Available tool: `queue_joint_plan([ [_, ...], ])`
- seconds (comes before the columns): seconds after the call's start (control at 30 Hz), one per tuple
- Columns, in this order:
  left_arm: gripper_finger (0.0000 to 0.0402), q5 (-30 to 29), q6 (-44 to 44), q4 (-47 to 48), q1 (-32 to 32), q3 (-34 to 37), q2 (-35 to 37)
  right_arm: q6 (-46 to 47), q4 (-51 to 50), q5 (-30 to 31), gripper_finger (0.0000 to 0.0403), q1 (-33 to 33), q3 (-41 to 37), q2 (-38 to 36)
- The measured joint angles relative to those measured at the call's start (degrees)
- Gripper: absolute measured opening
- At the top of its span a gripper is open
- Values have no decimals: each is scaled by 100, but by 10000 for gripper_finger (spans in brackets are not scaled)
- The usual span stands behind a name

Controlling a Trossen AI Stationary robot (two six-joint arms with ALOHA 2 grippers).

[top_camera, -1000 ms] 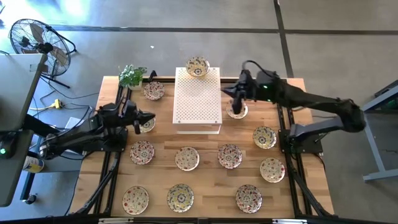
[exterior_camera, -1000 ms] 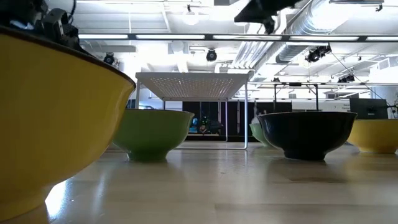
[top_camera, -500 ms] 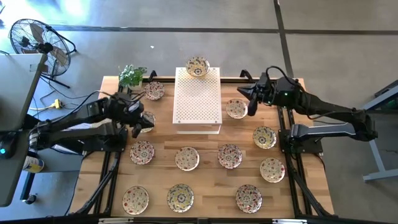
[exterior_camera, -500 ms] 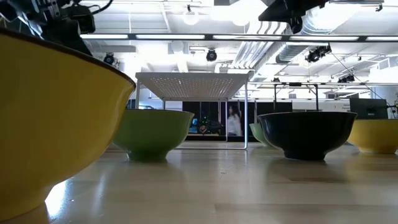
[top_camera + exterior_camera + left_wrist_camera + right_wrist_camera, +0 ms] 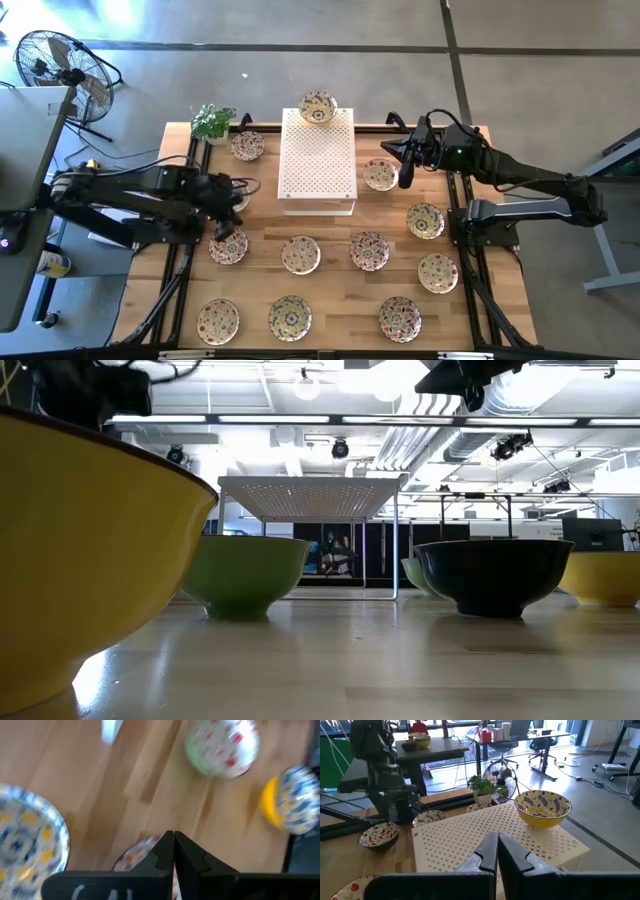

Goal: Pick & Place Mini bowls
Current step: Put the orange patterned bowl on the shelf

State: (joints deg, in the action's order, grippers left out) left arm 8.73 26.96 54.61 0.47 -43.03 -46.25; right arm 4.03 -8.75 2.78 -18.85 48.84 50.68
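- Judging progress: one bowl (image 5: 318,106) sits on the white block (image 5: 317,155) at its 12 o'clock edge; the task looks barely begun.
- About twelve bowls remain on the table (image 5: 330,285), ringing the block from 3 through 6 to 10 o'clock.
- Left gripper (image 5: 222,228), fingers pressed together and empty, hangs over a bowl (image 5: 228,246) at the block's 8 o'clock.
- Right gripper (image 5: 403,170), likewise closed and empty, hovers beside a bowl (image 5: 380,175) at 3 o'clock.
- Free room: the block's top is mostly bare; bowls at 6 o'clock lie near the table edge, and a plant (image 5: 212,122) crowds the 10 o'clock corner.
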Motion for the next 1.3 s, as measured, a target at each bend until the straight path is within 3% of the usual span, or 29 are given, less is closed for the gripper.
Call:
queue_joint_plan([
  [0.17,3,496,-874,708,323,-289,-897,46,0,19,2,0,0,0],
  [0.33,10,805,-2210,745,658,-483,-1809,64,0,23,1,0,0,0],
  [0.57,99,676,-3274,957,701,-795,-2633,210,-46,6,1,13,0,4],
  [0.7,150,628,-3579,958,703,-784,-2774,216,-63,5,1,22,0,4],
  [0.8,165,588,-3755,909,701,-722,-2740,211,-75,-2,1,24,1,4],
  [1.17,167,601,-3897,655,701,-424,-2757,199,-87,5,2,24,0,4],
  [1.3,150,723,-3977,652,701,-424,-2856,199,-85,5,1,24,1,4],
])
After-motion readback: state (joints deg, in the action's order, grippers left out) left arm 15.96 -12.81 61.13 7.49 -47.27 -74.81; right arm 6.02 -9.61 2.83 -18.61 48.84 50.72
